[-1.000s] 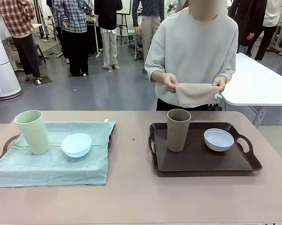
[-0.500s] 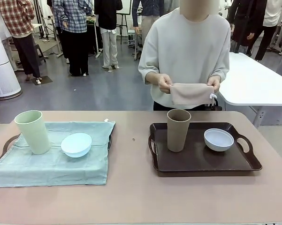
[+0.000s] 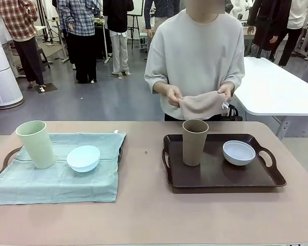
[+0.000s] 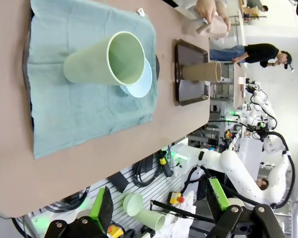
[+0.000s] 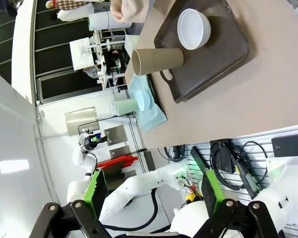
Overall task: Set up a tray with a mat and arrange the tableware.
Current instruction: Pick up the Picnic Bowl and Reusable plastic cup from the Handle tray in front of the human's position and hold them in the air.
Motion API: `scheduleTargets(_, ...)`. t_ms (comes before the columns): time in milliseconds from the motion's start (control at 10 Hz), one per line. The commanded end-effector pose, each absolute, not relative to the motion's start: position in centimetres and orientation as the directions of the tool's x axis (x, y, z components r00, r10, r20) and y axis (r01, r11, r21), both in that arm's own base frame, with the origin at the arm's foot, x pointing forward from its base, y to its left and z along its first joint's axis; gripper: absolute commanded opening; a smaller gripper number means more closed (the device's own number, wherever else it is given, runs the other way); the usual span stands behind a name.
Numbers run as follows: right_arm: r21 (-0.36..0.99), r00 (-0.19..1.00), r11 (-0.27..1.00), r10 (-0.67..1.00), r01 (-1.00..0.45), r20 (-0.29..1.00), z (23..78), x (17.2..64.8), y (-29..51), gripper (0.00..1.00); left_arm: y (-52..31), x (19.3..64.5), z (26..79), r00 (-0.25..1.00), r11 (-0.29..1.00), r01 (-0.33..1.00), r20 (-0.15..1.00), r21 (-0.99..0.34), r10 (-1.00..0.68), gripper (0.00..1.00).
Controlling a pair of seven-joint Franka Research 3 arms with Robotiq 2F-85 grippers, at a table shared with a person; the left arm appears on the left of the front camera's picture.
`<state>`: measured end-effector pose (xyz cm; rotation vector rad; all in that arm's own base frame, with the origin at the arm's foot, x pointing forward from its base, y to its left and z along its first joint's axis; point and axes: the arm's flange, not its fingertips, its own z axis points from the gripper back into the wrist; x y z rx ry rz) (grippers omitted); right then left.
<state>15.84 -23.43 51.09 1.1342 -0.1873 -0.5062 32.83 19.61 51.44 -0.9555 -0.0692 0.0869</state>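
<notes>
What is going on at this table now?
A person across the table holds a beige cloth. The pale green tumbler and light blue bowl stand on a green cloth mat. The brown tumbler and white bowl stand on a bare dark brown tray. The left fingers and right fingers are open, empty.

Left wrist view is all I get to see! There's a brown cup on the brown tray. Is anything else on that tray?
Observer: Yes. In the front view a white bowl sits on the brown tray, on the robot's right of the brown tumbler and not touching it.
Operator: Cool! And the robot's other hand, is it holding something?
Observer: No. The right wrist view shows the right hand open, with nothing between its fingers.
</notes>
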Motion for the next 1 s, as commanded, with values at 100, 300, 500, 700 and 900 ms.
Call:
scheduleTargets(100,0.910,0.878,0.317,-0.469,0.269,-0.096,51.0,16.0,-23.5,1.00,19.4,32.9,51.2,0.992,0.567,-0.045,0.032,-0.822,0.125,1.00)
scheduleTargets(300,0.910,0.878,0.317,-0.469,0.269,-0.096,51.0,16.0,-23.5,1.00,19.4,32.9,51.2,0.992,0.567,-0.045,0.032,-0.822,0.125,1.00)
scheduleTargets(500,0.910,0.878,0.317,-0.469,0.269,-0.096,51.0,16.0,-23.5,1.00,19.4,32.9,51.2,0.992,0.567,-0.045,0.032,-0.822,0.125,1.00)
scheduleTargets(700,0.910,0.878,0.317,-0.469,0.269,-0.096,51.0,16.0,-23.5,1.00,19.4,32.9,51.2,0.992,0.567,-0.045,0.032,-0.822,0.125,1.00)
scheduleTargets(900,0.892,0.892,0.382,-0.450,0.240,-0.047,51.9,16.6,-22.2,1.00,17.4,33.5,52.6,0.999,0.580,0.017,0.041,-0.814,0.027,1.00)
